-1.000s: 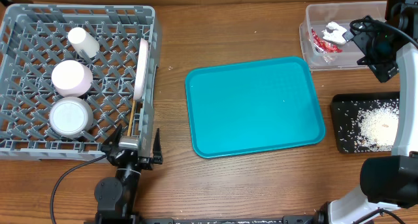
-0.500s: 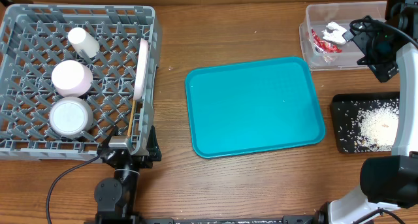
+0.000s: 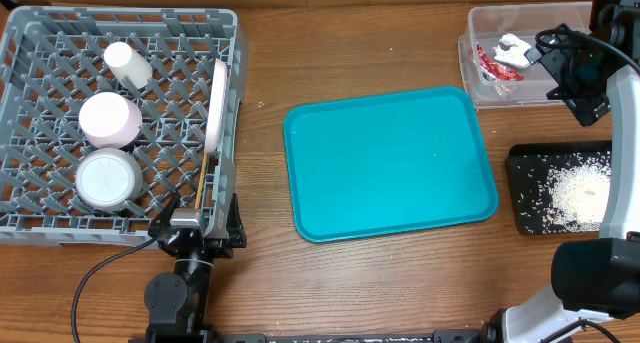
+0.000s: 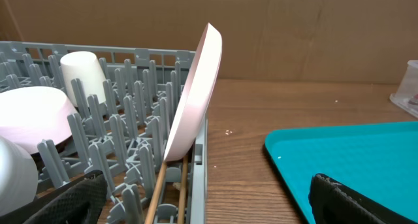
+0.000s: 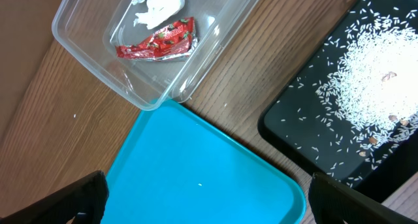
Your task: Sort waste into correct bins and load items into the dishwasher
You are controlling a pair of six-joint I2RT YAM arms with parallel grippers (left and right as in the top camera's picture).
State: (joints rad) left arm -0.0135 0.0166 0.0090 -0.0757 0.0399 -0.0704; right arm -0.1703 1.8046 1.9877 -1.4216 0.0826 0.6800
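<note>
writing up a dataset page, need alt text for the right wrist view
A clear tub holding a red wrapper and a white tissue sits on a wooden table, beside a teal tray. At right, a black tray carries scattered rice; the open right gripper frames the bottom corners.

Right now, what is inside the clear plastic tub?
A red wrapper and a crumpled white tissue lie in the clear tub. Its end beneath the right arm is covered overhead and falls outside the wrist view.

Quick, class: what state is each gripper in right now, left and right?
Left gripper: open, holding nothing.
Right gripper: open, holding nothing.
</note>
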